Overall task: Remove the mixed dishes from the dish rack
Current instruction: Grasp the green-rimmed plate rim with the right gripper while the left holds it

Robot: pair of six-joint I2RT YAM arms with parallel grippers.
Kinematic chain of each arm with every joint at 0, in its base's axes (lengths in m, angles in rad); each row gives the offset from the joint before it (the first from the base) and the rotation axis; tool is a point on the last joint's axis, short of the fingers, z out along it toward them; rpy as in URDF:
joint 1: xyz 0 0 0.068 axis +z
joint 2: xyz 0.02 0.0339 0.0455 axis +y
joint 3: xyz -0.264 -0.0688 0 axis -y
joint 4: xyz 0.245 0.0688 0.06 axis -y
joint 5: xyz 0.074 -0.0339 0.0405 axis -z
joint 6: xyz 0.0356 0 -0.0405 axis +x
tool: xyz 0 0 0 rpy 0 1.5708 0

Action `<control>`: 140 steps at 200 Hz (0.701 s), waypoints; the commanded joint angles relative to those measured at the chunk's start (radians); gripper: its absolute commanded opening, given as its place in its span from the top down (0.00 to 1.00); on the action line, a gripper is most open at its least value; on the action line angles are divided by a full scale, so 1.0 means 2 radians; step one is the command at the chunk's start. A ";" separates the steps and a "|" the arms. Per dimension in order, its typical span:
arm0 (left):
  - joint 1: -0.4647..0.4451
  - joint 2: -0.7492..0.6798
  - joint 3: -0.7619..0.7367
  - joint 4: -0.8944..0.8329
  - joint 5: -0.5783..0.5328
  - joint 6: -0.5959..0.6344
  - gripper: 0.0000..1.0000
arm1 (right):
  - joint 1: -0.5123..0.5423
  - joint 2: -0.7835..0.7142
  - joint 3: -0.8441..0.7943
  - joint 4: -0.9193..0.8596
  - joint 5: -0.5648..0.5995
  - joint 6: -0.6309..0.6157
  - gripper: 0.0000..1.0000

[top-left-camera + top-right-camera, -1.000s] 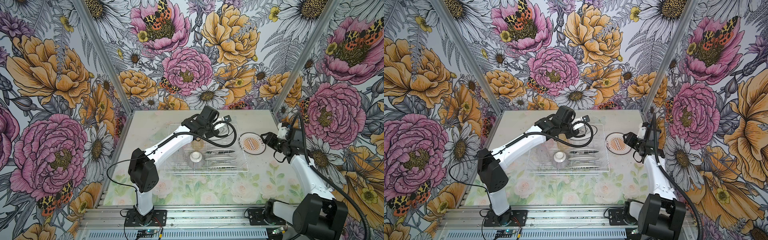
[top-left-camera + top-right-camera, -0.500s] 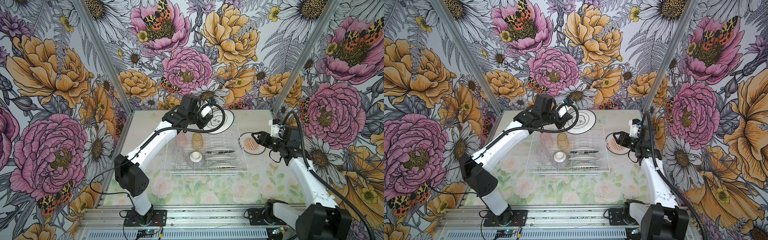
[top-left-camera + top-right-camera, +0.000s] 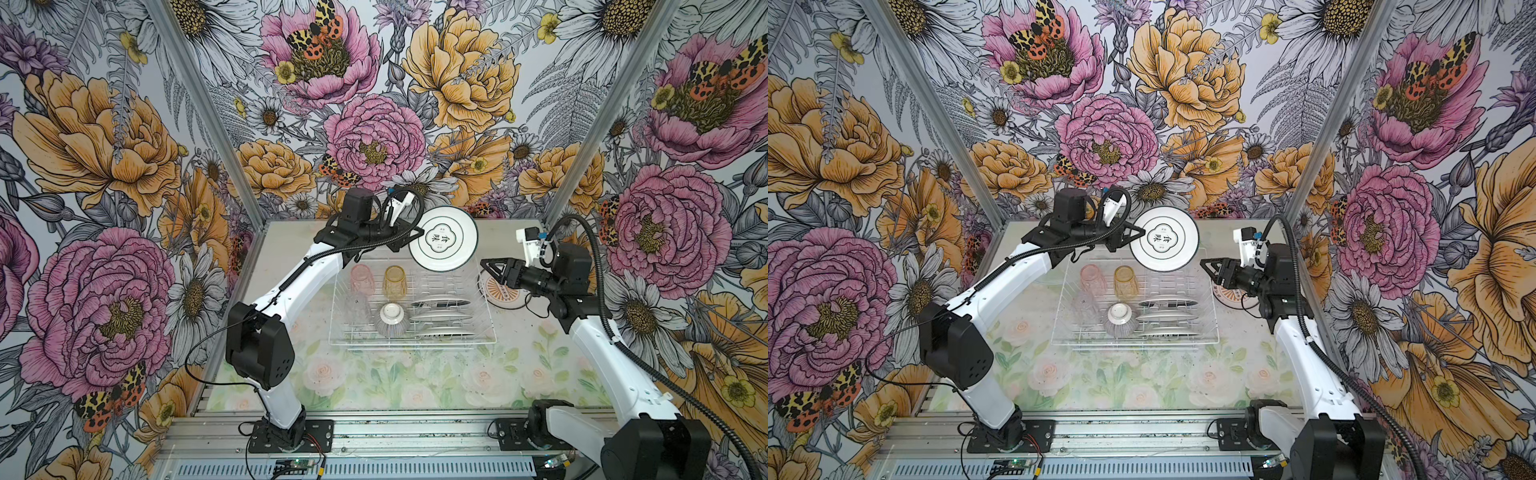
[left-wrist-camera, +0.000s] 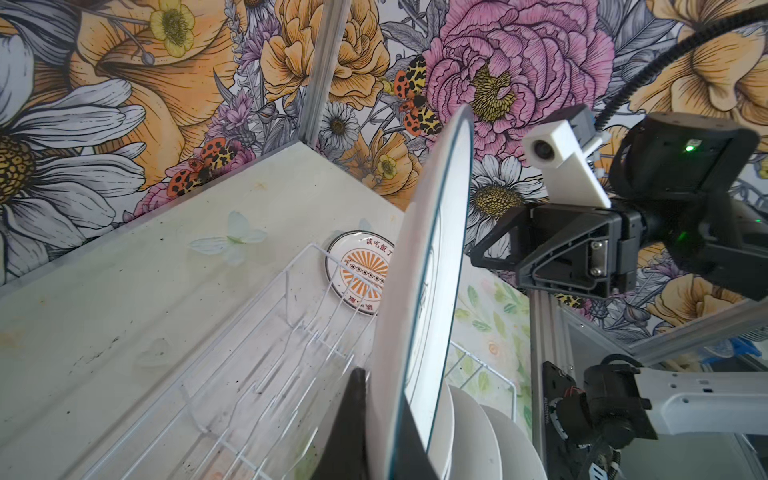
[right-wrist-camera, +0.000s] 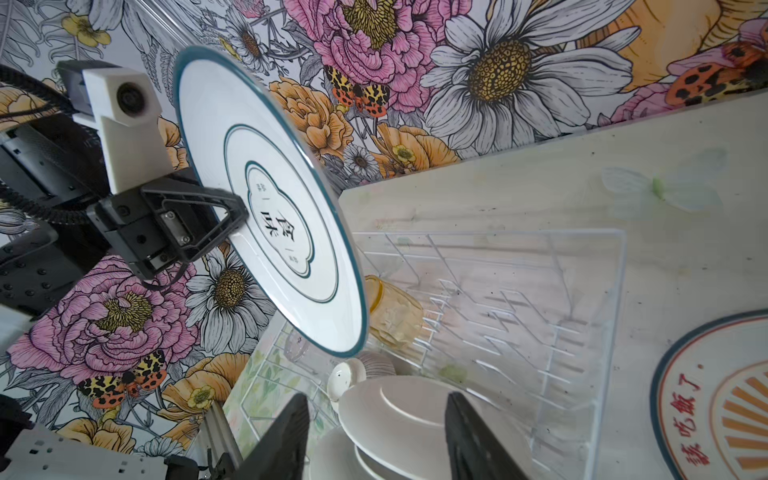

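The white wire dish rack [image 3: 415, 344] sits mid-table. Above its far right corner my left gripper [image 3: 415, 232] is shut on the rim of a white teal-rimmed plate [image 3: 443, 239], held up on edge with its face toward the right arm [image 5: 270, 216]. In the rack stand a pink tumbler [image 3: 362, 279], an amber tumbler [image 3: 394, 281], a clear tumbler [image 3: 359, 309], an upturned ribbed bowl [image 3: 391, 320] and three plates on edge [image 3: 440, 318]. My right gripper [image 3: 487, 264] hovers open and empty by the rack's right side, pointing at the held plate.
A plate with an orange sunburst [image 3: 503, 291] lies flat on the table right of the rack, partly under the right gripper. The floral walls close in behind and on both sides. The table's front strip shows a pale rose print.
My left arm has lifted the teal-rimmed plate out of the rack and up toward the back. My right gripper has swung left from over the sunburst plate toward the rack.
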State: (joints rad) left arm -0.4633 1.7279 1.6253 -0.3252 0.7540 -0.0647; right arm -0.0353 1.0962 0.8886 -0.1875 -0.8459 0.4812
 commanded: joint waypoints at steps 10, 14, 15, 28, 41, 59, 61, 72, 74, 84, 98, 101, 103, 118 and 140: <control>0.001 0.013 -0.009 0.096 0.066 -0.067 0.96 | 0.008 0.012 -0.019 0.136 -0.023 0.078 0.46; 0.001 0.014 -0.010 0.099 0.067 -0.070 0.96 | 0.008 0.014 -0.024 0.157 -0.025 0.089 0.46; 0.001 0.015 -0.011 0.099 0.067 -0.071 0.96 | 0.008 0.015 -0.025 0.161 -0.025 0.093 0.46; 0.000 0.020 -0.012 0.108 0.075 -0.079 0.96 | 0.009 0.024 -0.034 0.206 -0.030 0.123 0.47; -0.002 0.023 -0.010 0.110 0.077 -0.083 0.96 | 0.009 0.032 -0.036 0.229 -0.031 0.138 0.48; -0.003 0.027 -0.010 0.110 0.080 -0.085 0.96 | 0.012 0.040 -0.037 0.252 -0.031 0.152 0.50; -0.004 0.027 -0.009 0.110 0.079 -0.085 0.96 | 0.012 0.040 -0.037 0.253 -0.031 0.152 0.50; -0.005 0.029 -0.009 0.112 0.081 -0.087 0.95 | 0.014 0.043 -0.037 0.260 -0.030 0.156 0.53; -0.005 0.030 -0.009 0.113 0.081 -0.087 0.95 | 0.014 0.043 -0.037 0.260 -0.030 0.157 0.54; -0.007 0.032 -0.008 0.115 0.082 -0.089 0.95 | 0.017 0.046 -0.036 0.265 -0.028 0.160 0.56; -0.011 0.038 -0.005 0.121 0.086 -0.094 0.94 | 0.018 0.049 -0.036 0.269 -0.027 0.163 0.57; -0.012 0.039 -0.004 0.122 0.086 -0.095 0.94 | 0.018 0.049 -0.036 0.269 -0.027 0.162 0.58; -0.012 0.040 -0.004 0.123 0.086 -0.096 0.95 | 0.018 0.050 -0.036 0.269 -0.027 0.163 0.58; -0.015 0.041 -0.001 0.131 0.090 -0.102 0.95 | 0.019 0.052 -0.036 0.270 -0.027 0.164 0.59; -0.019 0.063 0.007 0.138 0.095 -0.111 0.94 | 0.021 0.055 -0.035 0.271 -0.027 0.163 0.62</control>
State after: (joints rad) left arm -0.4892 1.8019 1.6115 -0.1261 0.8959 -0.2474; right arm -0.0017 1.1942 0.8196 0.3099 -0.8883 0.7975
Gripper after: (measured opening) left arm 0.090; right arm 0.395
